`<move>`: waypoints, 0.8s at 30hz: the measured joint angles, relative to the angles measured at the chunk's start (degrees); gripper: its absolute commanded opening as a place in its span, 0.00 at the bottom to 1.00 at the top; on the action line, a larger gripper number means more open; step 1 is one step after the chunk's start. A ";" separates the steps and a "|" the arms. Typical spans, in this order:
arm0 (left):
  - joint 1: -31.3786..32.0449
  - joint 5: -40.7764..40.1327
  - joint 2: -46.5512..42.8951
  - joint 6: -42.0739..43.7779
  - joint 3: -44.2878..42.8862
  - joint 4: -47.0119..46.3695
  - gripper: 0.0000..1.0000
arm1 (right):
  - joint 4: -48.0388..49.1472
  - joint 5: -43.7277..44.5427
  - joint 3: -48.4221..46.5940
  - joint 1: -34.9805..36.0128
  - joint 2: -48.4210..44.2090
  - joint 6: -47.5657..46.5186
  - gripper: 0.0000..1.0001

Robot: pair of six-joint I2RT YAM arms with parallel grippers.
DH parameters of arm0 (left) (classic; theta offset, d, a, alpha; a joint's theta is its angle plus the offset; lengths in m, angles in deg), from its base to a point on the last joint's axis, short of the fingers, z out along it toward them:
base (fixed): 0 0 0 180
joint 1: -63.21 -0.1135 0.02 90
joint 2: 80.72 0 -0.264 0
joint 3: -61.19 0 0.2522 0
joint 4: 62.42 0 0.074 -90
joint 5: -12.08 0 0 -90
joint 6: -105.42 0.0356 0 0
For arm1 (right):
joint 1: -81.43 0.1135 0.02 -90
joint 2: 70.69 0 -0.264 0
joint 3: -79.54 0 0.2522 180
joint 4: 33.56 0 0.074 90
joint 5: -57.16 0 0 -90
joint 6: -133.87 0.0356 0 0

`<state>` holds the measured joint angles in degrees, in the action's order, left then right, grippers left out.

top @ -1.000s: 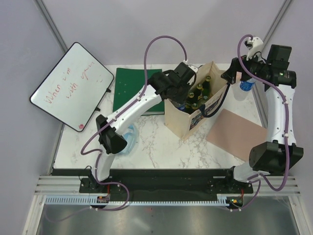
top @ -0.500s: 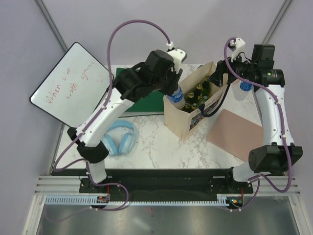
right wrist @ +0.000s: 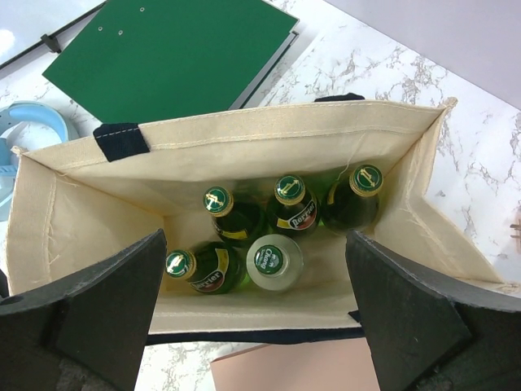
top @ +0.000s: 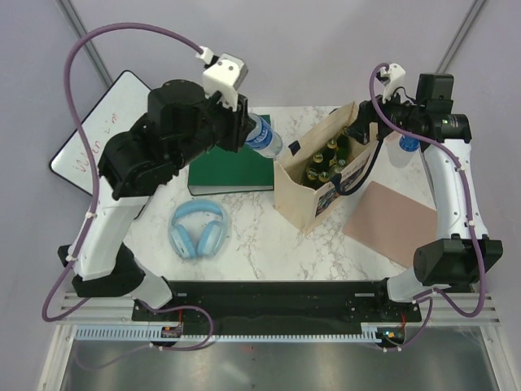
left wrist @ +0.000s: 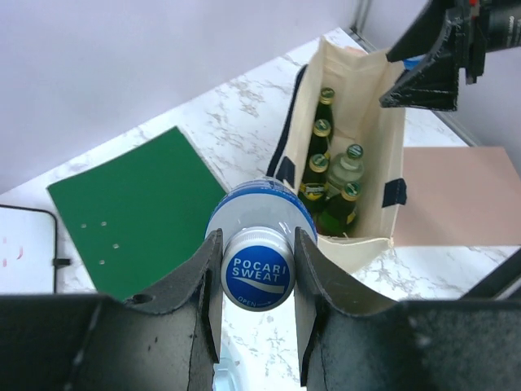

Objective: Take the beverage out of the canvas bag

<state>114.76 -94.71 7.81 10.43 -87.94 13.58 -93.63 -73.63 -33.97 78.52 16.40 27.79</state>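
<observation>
left pincer (left wrist: 257,273) gripping bottle (left wrist: 259,213), canvas bag (left wrist: 384,155) upright

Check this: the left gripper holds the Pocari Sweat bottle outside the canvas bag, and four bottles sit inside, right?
Not quite: the right wrist view shows five bottles in the canvas bag, not four. The left gripper does hold the Pocari Sweat bottle outside it.

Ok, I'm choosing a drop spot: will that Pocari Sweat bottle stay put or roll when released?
Laid sideways, the round Pocari Sweat bottle would probably roll on the smooth marbled tabletop. Held only at its cap by the left gripper, it may swing or slip.
</observation>
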 measured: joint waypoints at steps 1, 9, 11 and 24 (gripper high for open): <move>-0.04 -0.70 -1.01 0.13 0.59 -0.07 0.02 | 0.00 0.15 0.00 0.15 0.00 -0.07 0.98; -0.42 -5.11 -10.08 0.35 13.27 -2.29 0.02 | 0.02 0.98 0.72 1.33 1.01 -0.39 0.98; -0.76 -5.53 -11.04 0.33 17.33 -2.84 0.02 | 0.02 1.33 0.72 1.60 1.51 -0.46 0.98; -11.96 4.83 -12.22 -5.31 51.65 -16.17 0.02 | 0.02 2.45 1.01 2.08 1.97 -0.70 0.98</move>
<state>102.81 -89.88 -4.40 5.11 -36.29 -2.60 -93.60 -71.19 -32.96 80.59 18.36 27.09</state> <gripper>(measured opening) 0.384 0.982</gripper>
